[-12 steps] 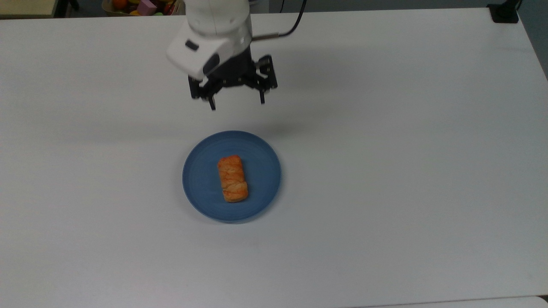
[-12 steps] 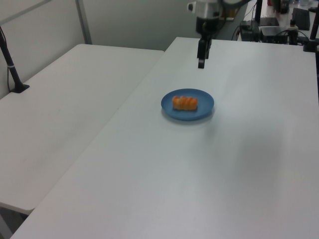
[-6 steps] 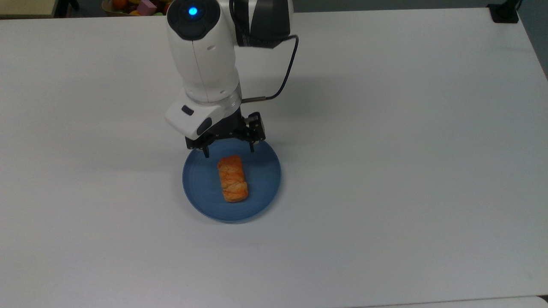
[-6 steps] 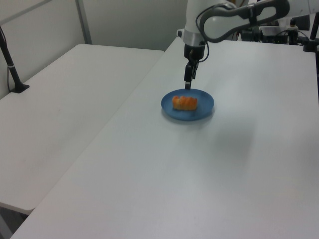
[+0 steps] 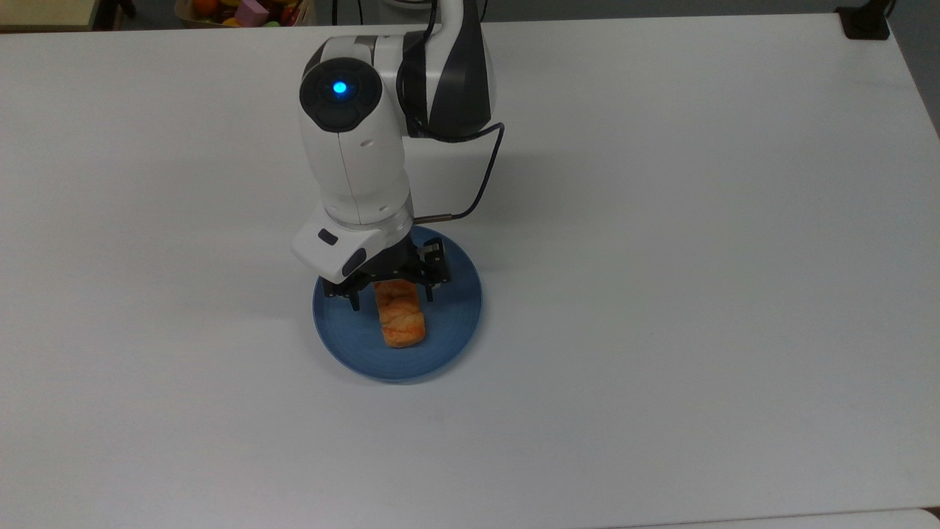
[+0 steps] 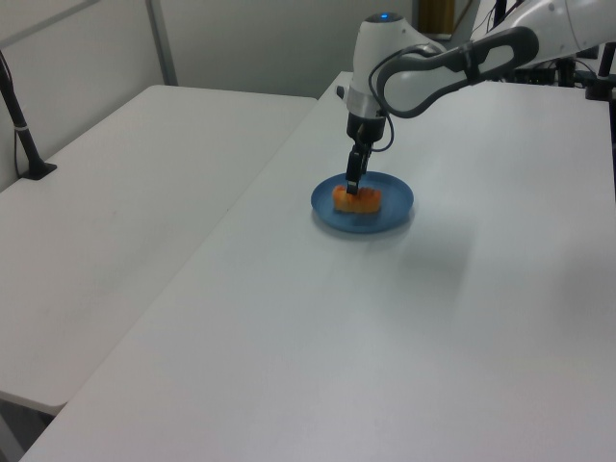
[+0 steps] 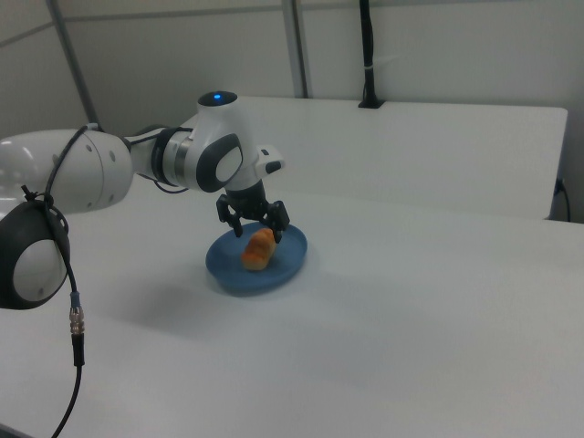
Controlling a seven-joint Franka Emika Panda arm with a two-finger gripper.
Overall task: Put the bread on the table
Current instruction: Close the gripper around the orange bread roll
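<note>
The table [image 5: 661, 294] stretched bare and white nearest the top view's lower edge. Farther in lay a round blue plate [image 5: 455, 323], flat on the tabletop, and on it the bread [image 5: 402, 323], a small golden-orange roll lying lengthwise with 1 end toward the camera. In the left view the bread [image 6: 358, 199] sat across the middle of the plate [image 6: 395, 207]; in the right view it [image 7: 256, 252] rested near the center of the plate [image 7: 283, 266].

Over the far end of the roll hung the gripper [image 5: 391, 300], its 2 black fingers [image 5: 355, 301] spread wide, 1 on each side of the bread with plate showing between each fingertip and the crust. The right view gave the same spread stance of the gripper [image 7: 255, 224], tips just above the plate and straddling the roll without closing on it. The left view showed the gripper [image 6: 354, 189] pointing straight down at the bread.

Beyond it rose the white arm [image 5: 356, 162], a blue light on its joint, with a black cable [image 5: 488, 176] looping at the top view's right. At the far table edge were colored objects [image 5: 246, 11].
</note>
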